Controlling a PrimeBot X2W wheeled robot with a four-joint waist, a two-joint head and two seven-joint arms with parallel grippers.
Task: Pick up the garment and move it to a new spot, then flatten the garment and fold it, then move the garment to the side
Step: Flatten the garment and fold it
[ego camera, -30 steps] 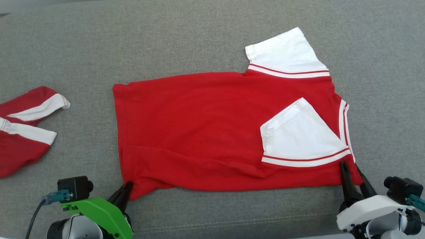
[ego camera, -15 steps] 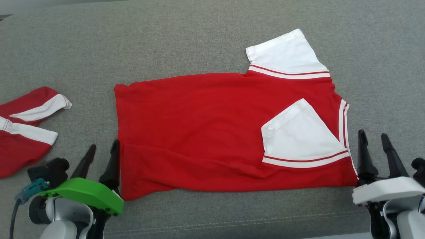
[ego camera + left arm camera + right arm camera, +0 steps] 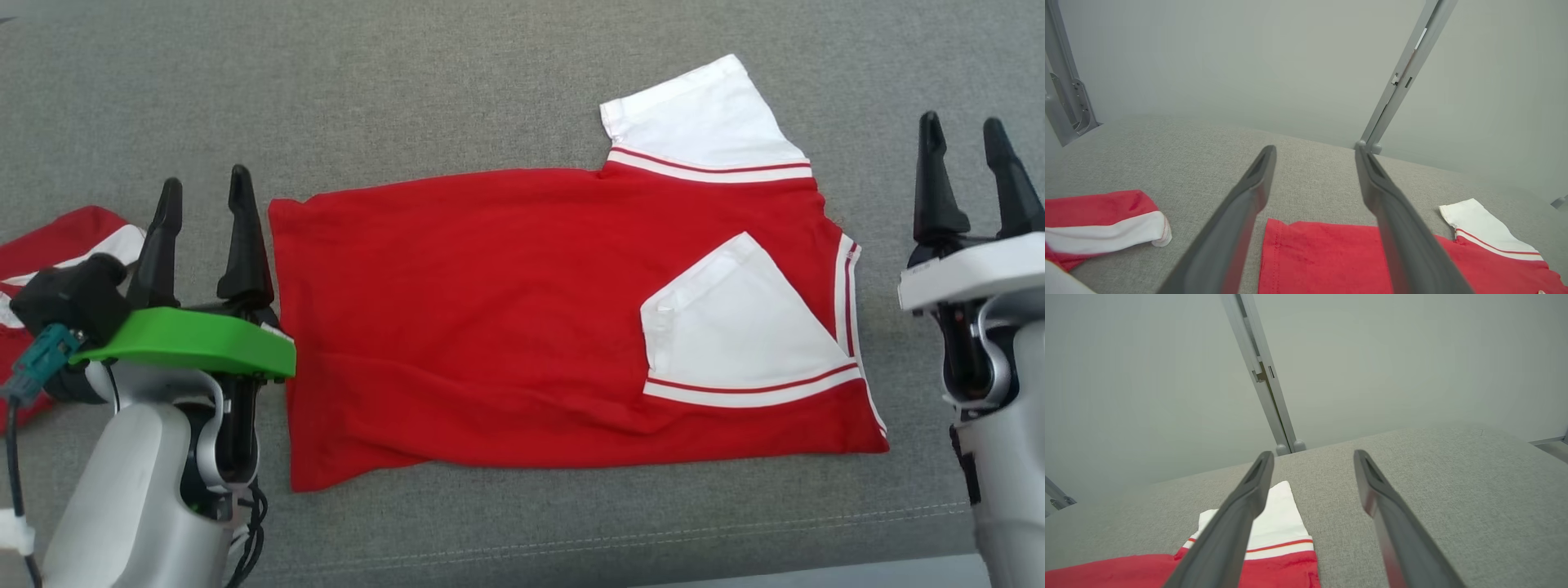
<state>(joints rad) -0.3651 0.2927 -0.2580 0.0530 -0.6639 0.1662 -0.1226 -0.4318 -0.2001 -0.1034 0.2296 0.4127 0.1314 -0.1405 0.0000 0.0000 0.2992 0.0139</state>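
Garment [image 3: 490,310] flat on grey cloth surface [image 3: 490,82], L fingers [image 3: 242,237] & R fingers [image 3: 931,188] both apart, empty.

1. left gripper [image 3: 206,177]: two long dark tapered fingers [image 3: 242,237], green bracket [image 3: 188,349], pale grey forearm [image 3: 131,490].
2. black camera [image 3: 69,298] on it, teal connector [image 3: 37,359], dark cable [image 3: 10,474].
3. right gripper [image 3: 961,121]: same dark fingers, white bracket [image 3: 971,273], pale forearm [image 3: 1008,457].

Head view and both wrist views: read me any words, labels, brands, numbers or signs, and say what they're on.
None: no readable text on the red garment, the second garment at the left, the left gripper, the right gripper or the grey surface.
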